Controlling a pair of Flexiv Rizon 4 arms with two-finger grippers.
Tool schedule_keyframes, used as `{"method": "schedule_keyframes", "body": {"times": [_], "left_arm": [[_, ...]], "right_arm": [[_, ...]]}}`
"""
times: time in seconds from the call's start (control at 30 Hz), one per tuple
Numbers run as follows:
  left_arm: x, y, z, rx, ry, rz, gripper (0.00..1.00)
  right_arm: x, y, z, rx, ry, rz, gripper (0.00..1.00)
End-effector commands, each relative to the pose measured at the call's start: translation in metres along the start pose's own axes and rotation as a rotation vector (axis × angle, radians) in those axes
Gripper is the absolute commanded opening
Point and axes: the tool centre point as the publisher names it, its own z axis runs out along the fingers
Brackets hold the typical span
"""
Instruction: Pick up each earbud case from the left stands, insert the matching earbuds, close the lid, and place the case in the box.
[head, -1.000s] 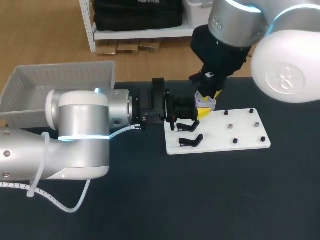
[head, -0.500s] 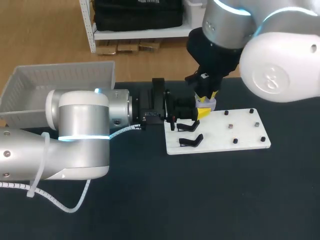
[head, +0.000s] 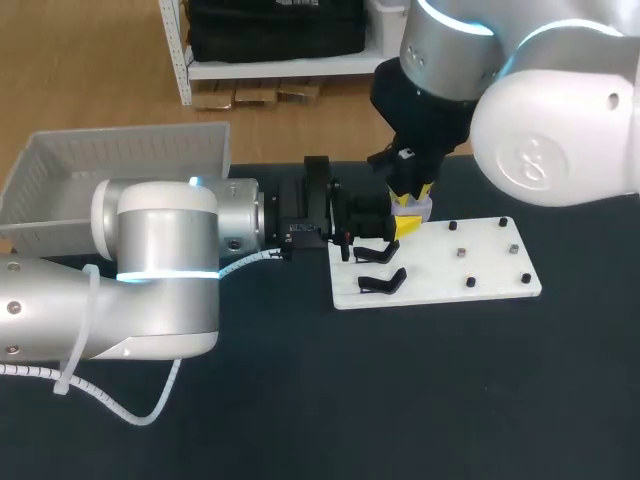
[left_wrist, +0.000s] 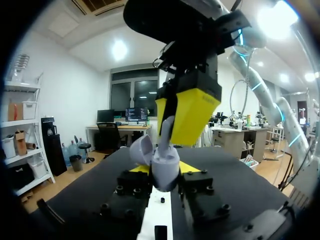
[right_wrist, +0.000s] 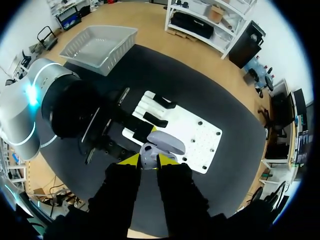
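earbud case (left_wrist: 164, 165) held in left gripper (left_wrist: 165, 172), just under right gripper (right_wrist: 148, 160).

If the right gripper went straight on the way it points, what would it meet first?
Probably the open earbud case, just ahead of the right gripper, held by the left gripper; depth is unclear.
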Motion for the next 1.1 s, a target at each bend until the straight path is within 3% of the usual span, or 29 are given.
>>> {"method": "schedule_keyframes", "body": {"times": [0.03,0.93,1.0,1.1], "left_arm": [[0.0017,-0.0018,0.0004,-0.010,-0.008,0.005,0.00],[0.0017,-0.0018,0.0004,-0.010,-0.008,0.005,0.00],[0.0017,-0.0018,0.0004,-0.010,-0.008,0.005,0.00],[0.0017,-0.0018,0.0004,-0.010,-0.008,0.005,0.00]], "right_arm": [[-0.0024,0.0003,0.0020,0.000,0.002,0.000,0.00],[-0.0018,0.0051,0.0118,0.002,0.022,-0.011,0.00],[-0.0019,0.0050,0.0118,0.004,0.023,-0.012,0.20],[-0.0025,0.0052,0.0108,0.006,0.021,-0.012,0.29]]}}
